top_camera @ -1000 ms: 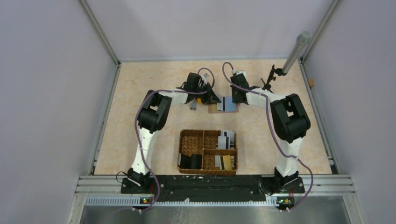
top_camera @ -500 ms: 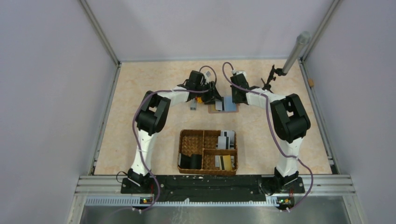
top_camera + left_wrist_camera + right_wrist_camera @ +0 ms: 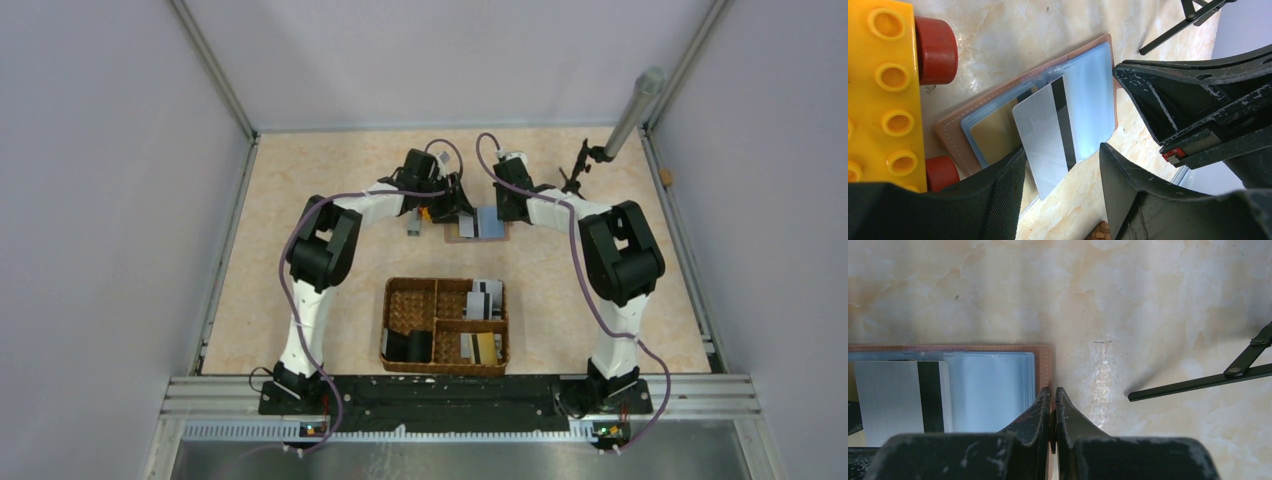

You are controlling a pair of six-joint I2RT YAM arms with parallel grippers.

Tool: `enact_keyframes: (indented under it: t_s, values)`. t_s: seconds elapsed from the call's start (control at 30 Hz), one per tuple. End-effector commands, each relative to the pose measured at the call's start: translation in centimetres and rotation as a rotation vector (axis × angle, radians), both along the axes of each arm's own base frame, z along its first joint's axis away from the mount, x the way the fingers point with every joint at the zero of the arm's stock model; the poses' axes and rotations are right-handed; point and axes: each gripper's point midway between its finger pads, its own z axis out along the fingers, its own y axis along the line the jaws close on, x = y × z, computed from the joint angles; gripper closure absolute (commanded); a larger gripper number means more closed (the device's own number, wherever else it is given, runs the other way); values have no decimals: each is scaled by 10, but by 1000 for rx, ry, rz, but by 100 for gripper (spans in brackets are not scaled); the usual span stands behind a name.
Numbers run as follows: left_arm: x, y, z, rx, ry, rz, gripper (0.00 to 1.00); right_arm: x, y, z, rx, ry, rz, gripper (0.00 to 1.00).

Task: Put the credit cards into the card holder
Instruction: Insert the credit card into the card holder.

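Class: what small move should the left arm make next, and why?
Probably nudge the silver card deeper: the left gripper stands open astride it, it juts askew past the card holder's edge, and the shut right gripper pinches that holder's rim.

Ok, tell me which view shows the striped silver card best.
Left wrist: the silver card lies centre frame, large, black stripe plain. Right wrist shows it at the left, bottom hidden behind the fingers. Top view gives only a small grey patch.

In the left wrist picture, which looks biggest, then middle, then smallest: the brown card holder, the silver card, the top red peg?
Largest: card holder.
Middle: silver card, lying on it.
Smallest: top red peg, somewhat smaller than the card.
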Motion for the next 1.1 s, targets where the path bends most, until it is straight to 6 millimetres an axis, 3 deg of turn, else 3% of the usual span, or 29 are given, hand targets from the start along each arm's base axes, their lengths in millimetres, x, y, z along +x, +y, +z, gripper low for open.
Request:
enact_keyframes:
  t_s: [0.0,0.57,1.07]
  values:
    - [-13,9,-15,87,64,23,42,12,5,21,29,-50,-8,100]
    - [-20,-19,-13,80,91,30,39,11,5,22,32,-51,-6,100]
    - [-18,14,-11,267,36,62,27,10,4,25,30,-56,-10,100]
